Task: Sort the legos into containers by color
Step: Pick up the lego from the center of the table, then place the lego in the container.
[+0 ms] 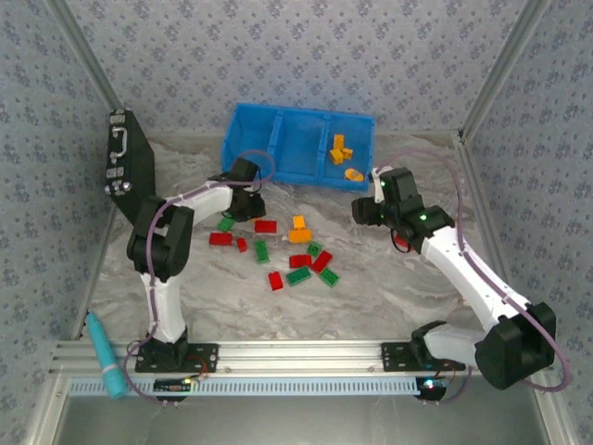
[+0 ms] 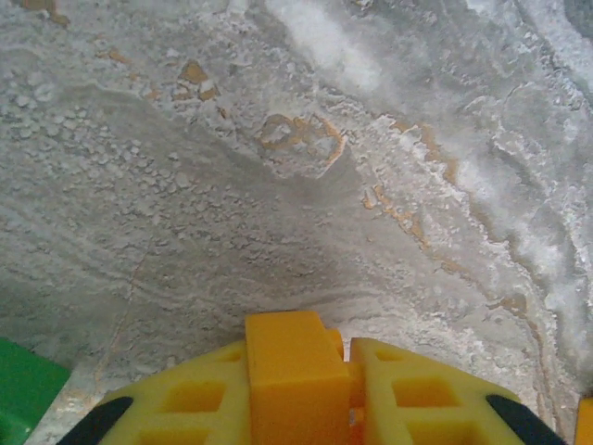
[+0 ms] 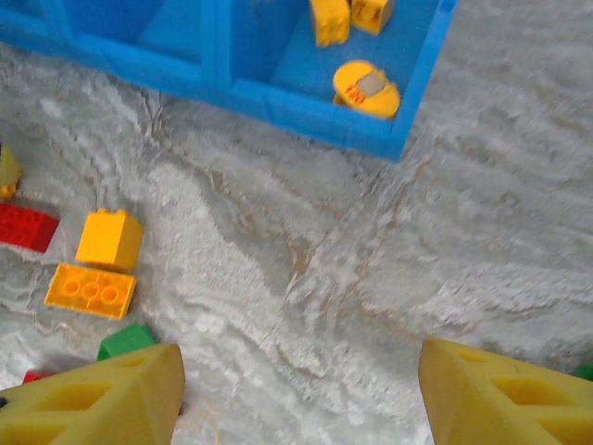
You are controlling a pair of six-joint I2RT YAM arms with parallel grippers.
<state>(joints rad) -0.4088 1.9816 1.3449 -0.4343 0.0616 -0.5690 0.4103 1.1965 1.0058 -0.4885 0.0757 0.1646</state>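
1. Table (image 1: pixel 398 278): matte top, marbled grey-white with rusty veins.
2. Bin (image 1: pixel 252 137): glossy blue plastic, rectangular, three compartments split by thin dividers, at the far edge. Orange pieces (image 1: pixel 339 148) lay in the right compartment.
3. Right gripper (image 3: pixel 298 357): hollow-celled yellow wedge fingers spread wide, nothing between them, near the bin's right corner.
4. Left gripper (image 2: pixel 306 360): jaws closed tight on a boxy orange brick (image 2: pixel 287 389).
5. Loose bricks (image 1: pixel 298 261): studded, red, green and orange, scattered mid-table.

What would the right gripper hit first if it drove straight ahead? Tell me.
Most likely bare table, just short of the bin. The right gripper has open fingers framing no brick; the orange bricks lie off to the side. Depth is unclear.
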